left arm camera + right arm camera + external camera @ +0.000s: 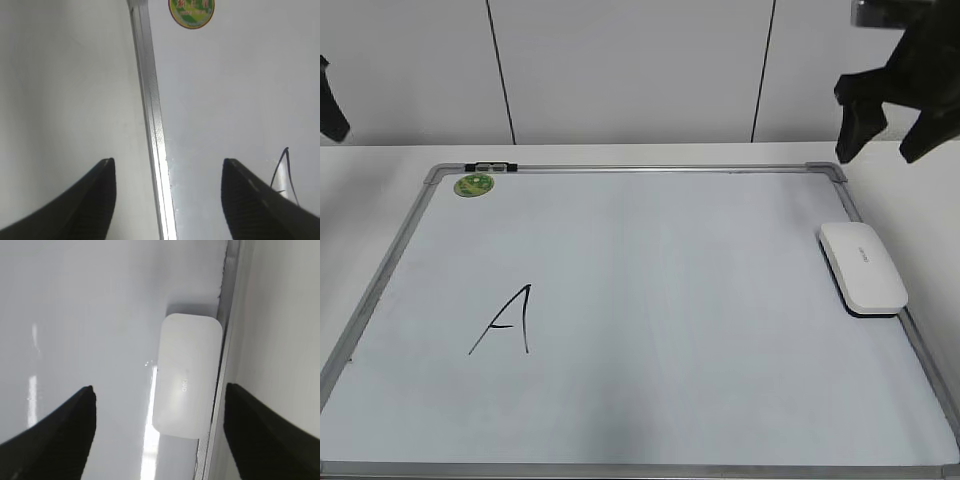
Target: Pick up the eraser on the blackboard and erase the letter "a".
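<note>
The blackboard (650, 169) is a white board in a silver-grey frame, lying flat on the table. The white eraser (863, 266) lies at its right edge, against the frame. My right gripper (895, 125) hangs open and empty above the board's far right corner; in the right wrist view the eraser (189, 375) lies below, between the open fingers (160, 386). My left gripper (330, 105) is at the far left edge, open (167, 161) over the board's left frame (152, 115). No lowercase "a" shows. Only an angular capital "A" (505, 322) is written at lower left.
A small round green disc (475, 185) sits at the board's far left corner, also in the left wrist view (192, 12). A dark clip (490, 167) sits on the top frame. White table (380, 160) surrounds the board; a panelled wall stands behind.
</note>
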